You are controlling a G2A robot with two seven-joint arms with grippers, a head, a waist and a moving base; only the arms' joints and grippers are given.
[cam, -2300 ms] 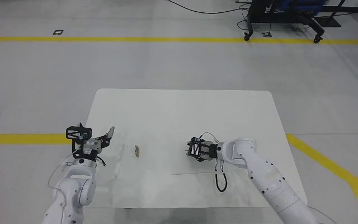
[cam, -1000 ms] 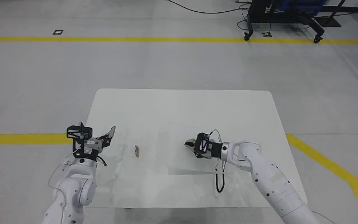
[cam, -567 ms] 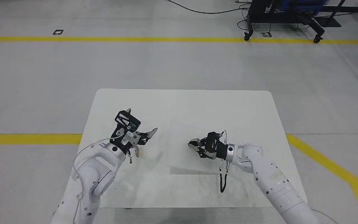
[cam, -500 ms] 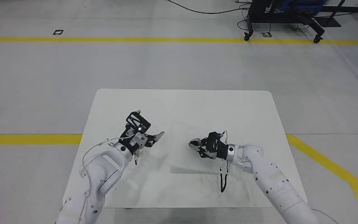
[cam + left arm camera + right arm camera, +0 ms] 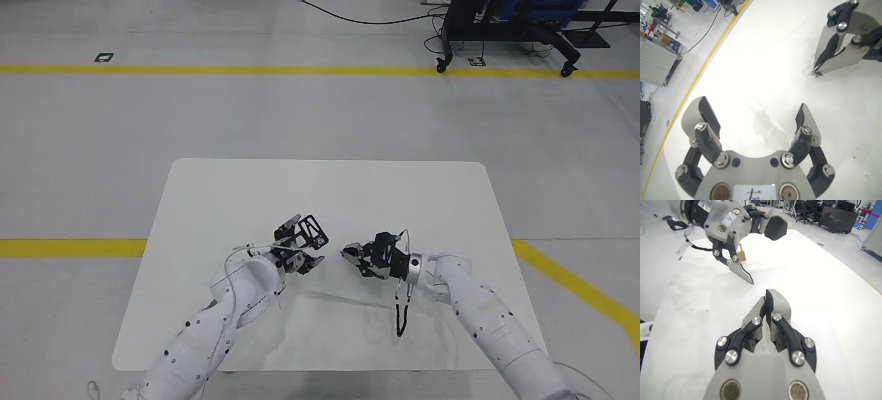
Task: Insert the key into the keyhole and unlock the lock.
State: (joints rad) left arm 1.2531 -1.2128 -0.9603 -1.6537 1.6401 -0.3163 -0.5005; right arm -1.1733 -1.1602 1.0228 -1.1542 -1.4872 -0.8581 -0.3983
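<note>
Two arms meet mid-table on a white table (image 5: 200, 200).
The left gripper (image 5: 303, 245), its fingers spread, faces the right gripper (image 5: 350, 252), whose fingers are drawn together; the tips are near each other but apart. A black cable (image 5: 399, 315) loops beside the right arm.

Down onto a white table (image 5: 400, 190), corners rounded, top plain and matte. Directly on it, out on the 9 o'clock half, a small brass padlock (image 5: 740, 255), silver shackle showing. Nearer the middle, a few tiny dark specks (image 5: 706, 310) dotting the white.
</note>
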